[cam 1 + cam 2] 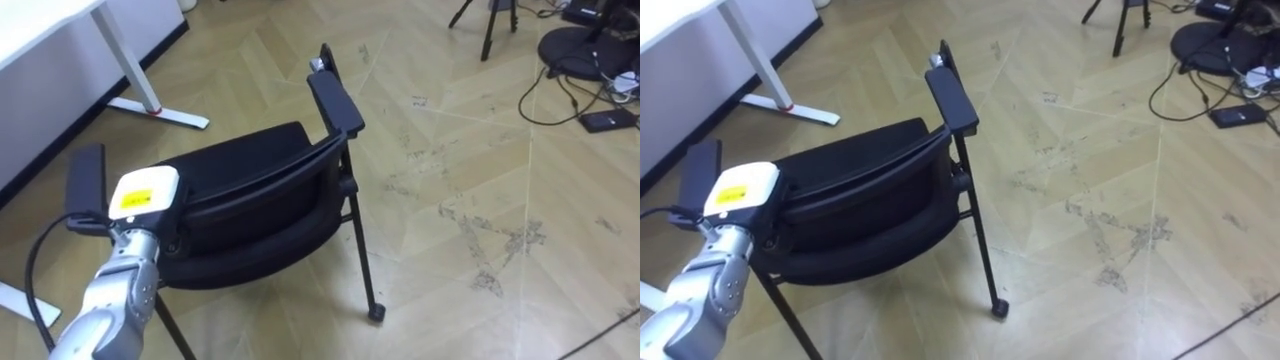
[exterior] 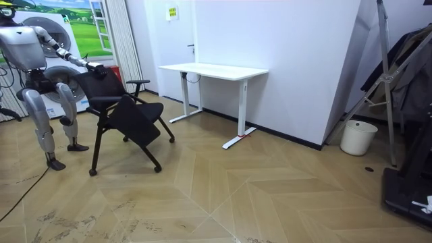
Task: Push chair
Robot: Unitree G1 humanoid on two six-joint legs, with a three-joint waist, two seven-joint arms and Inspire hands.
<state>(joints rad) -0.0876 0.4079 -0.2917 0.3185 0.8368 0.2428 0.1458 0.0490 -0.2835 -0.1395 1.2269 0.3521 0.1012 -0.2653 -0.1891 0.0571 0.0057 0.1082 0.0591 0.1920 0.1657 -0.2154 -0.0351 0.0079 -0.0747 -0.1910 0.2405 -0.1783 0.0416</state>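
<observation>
The black chair (image 1: pixel 250 190) stands on the wooden floor (image 1: pixel 480 150) directly ahead of the robot, at 12 o'clock and close in, with its backrest toward the robot and its seat facing away. The left hand (image 1: pixel 143 200) lies on the top edge of the backrest near the chair's left end. Its fingers are lost against the black frame, so I cannot tell whether they are spread, pressed together or curled over the rail. One armrest (image 1: pixel 335 100) juts up at about 1 o'clock from the seat, and a small castor (image 1: pixel 376 313) ends the nearest leg at 5 o'clock.

A white bench (image 1: pixel 40 25) sits off at 10 o'clock, its foot (image 1: pixel 160 112) near the chair but apart from it. A tripod (image 1: pixel 490 25) stands well away at 1 o'clock. In the room view the robot stands upright behind the chair with that arm stretched out to it.

The chair looks like a light, stiff tube frame on castors, so it should roll readily over the smooth boards. Pushed high at one end of the backrest, it will likely swivel or tip forward. The better hold is probably the middle of the top rail, pushed level, and steered clear of the bench foot.
</observation>
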